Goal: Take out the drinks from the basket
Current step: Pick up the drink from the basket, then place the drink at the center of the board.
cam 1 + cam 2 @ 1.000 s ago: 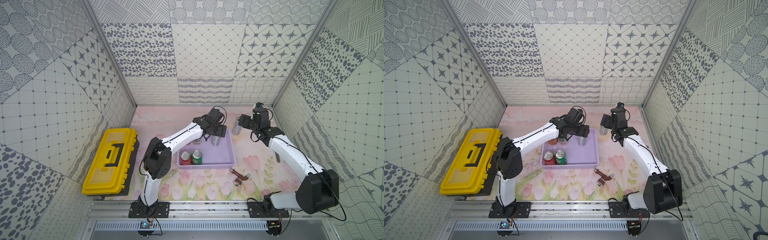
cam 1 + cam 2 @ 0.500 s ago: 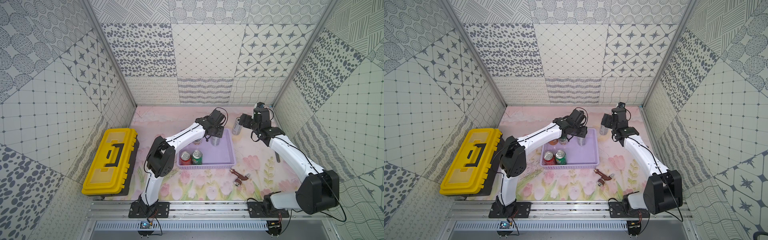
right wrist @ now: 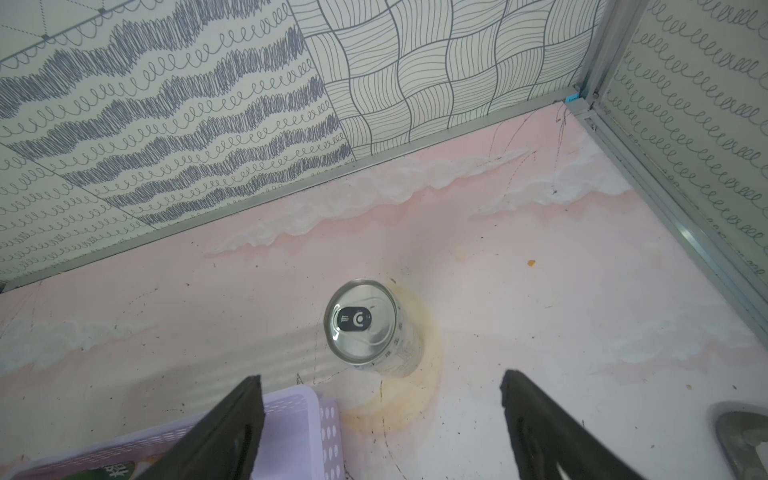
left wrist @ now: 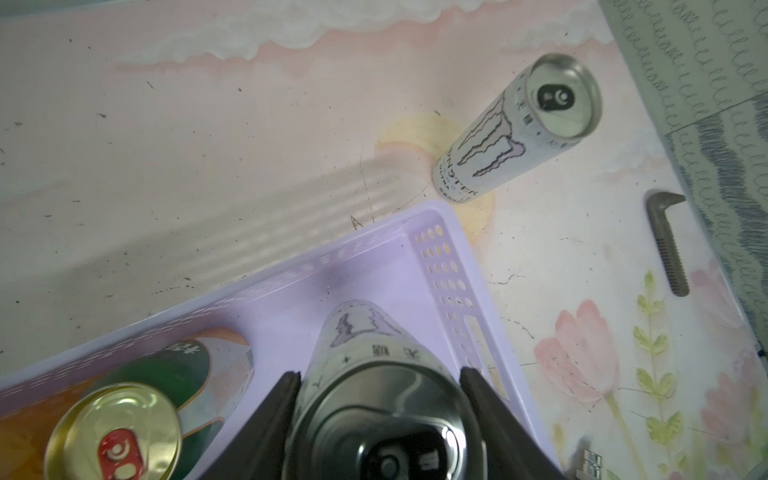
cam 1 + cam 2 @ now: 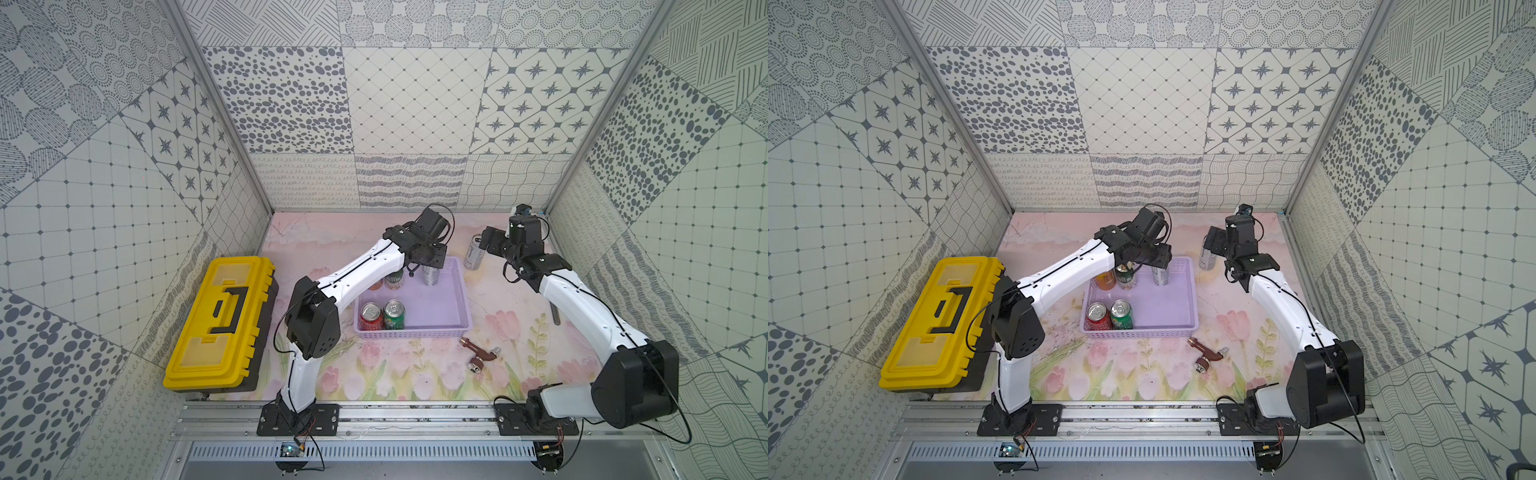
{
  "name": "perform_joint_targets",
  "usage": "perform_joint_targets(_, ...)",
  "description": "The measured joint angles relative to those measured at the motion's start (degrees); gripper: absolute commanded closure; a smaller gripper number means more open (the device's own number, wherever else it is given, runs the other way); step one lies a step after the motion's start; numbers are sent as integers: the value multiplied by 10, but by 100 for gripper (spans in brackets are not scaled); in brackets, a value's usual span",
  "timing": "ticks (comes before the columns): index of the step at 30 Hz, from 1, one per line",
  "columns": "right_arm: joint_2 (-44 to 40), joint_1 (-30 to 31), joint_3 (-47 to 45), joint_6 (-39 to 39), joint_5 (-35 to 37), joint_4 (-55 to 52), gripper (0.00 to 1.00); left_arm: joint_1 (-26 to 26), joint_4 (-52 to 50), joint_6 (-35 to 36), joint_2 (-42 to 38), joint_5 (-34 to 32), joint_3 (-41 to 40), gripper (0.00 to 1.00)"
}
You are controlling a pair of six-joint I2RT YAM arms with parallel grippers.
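Fingers of the left gripper press both sides of a silver can standing at the far wall of the basket, next to a dark green can. The right gripper hangs wide open and empty over a second silver can, upright on the table just outside the basket.

basket: I am seeing lilac, walls dotted with holes
held slim can: is showing silver-white, lilac claw mark
free slim can: is showing white, lilac claw mark, black tab
gold-topped can: is showing dark green, red tab
my left fingers: are showing black
toolbox: is showing yellow, black handle
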Motion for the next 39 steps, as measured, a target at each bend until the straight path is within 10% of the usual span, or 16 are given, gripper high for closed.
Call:
perform_joint_targets(18, -2, -5, 0, 3, -11, 5, 7, 168, -42, -10, -147, -68, -54, 60)
perform_joint_targets(39, -11, -5, -4, 2, -11, 9, 7, 284, 4, -59, -114, -96, -191, 63)
